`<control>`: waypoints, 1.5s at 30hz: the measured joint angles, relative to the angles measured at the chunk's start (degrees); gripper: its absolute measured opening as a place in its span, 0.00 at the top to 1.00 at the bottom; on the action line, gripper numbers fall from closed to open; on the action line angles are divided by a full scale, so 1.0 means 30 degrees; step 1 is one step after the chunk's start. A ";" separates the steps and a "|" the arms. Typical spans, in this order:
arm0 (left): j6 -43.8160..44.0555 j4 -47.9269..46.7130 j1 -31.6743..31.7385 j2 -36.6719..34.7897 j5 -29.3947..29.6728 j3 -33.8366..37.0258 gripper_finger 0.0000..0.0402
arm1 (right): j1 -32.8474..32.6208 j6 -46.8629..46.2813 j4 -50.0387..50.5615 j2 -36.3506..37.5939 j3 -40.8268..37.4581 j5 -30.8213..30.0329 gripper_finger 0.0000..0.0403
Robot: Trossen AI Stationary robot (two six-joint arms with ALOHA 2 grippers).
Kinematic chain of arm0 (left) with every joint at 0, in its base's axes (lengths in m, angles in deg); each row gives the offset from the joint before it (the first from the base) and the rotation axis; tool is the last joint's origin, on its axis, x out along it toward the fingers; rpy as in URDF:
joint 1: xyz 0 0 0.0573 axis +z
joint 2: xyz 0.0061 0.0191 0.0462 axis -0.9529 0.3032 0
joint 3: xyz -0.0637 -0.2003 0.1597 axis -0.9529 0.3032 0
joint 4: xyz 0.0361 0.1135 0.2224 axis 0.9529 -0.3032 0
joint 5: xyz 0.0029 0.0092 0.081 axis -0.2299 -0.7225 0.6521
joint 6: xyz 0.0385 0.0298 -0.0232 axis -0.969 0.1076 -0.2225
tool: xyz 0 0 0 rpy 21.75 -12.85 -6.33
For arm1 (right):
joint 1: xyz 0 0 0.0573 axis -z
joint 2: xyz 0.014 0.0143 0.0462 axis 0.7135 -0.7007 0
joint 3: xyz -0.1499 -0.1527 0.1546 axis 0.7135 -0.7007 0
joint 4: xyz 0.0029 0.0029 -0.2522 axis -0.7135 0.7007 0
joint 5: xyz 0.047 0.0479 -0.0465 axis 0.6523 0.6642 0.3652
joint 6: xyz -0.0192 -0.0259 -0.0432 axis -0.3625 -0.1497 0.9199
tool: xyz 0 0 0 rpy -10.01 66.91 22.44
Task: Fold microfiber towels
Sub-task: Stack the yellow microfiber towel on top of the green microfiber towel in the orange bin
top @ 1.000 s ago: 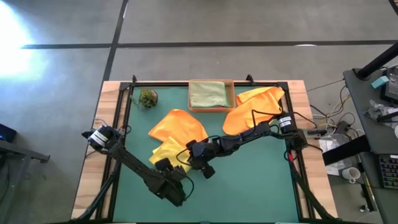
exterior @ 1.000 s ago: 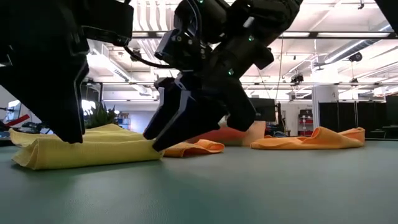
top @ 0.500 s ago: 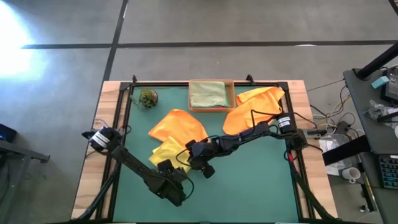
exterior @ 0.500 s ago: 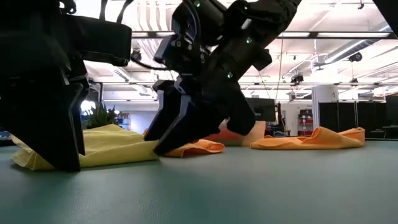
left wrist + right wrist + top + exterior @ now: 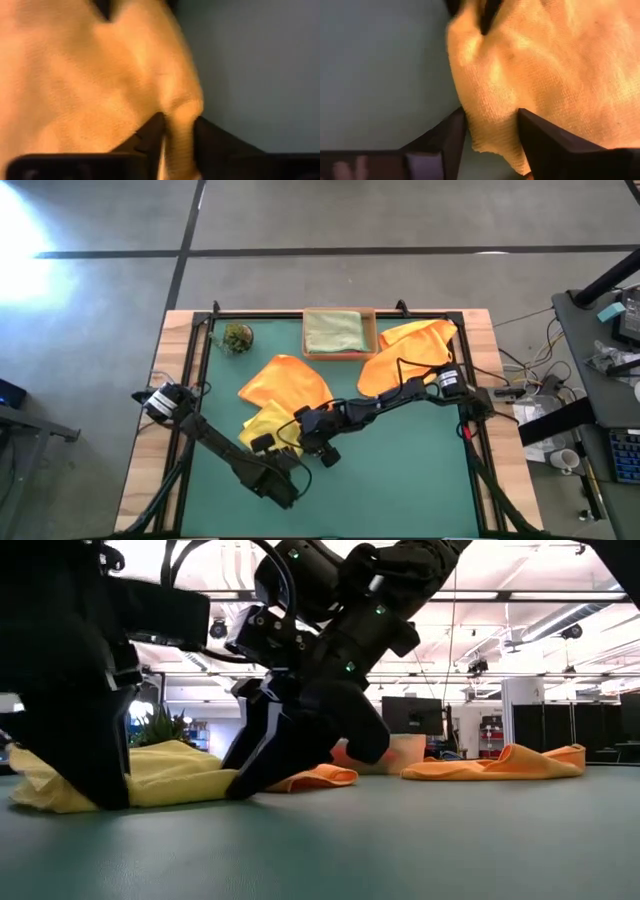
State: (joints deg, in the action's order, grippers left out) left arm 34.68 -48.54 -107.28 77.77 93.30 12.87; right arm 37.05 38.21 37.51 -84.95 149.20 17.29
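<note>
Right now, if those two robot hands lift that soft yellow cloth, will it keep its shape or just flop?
It will probably flop: the soft yellow microfiber cloth already lies rumpled on the green table mat. It looks light and should sag between the left hand and the right hand. Its woven texture suggests it won't slip easily.

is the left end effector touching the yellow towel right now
Touching. The left wrist view shows the left end effector pinching a ridge of the yellow towel between its fingers.
</note>
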 joint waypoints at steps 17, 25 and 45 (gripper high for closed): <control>-0.0664 -0.0108 0.0265 -0.1087 0.0735 -0.0272 0.99 | -0.0095 -0.2379 0.5159 -0.0019 0.2279 0.0117 0.97; -0.2602 -0.0116 0.0718 -0.2897 0.0237 -0.1333 0.99 | -0.0204 -0.5019 1.1218 0.0307 0.4755 0.0534 0.97; -1.0832 -0.2985 0.3285 -0.4277 0.0853 -0.6759 1.00 | -0.0208 -0.8943 1.5627 0.7146 0.4611 -0.1752 0.97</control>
State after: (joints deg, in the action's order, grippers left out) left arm 2.18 -57.49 -97.43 64.94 95.86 -7.41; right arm 36.43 11.38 84.39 -63.51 163.04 12.04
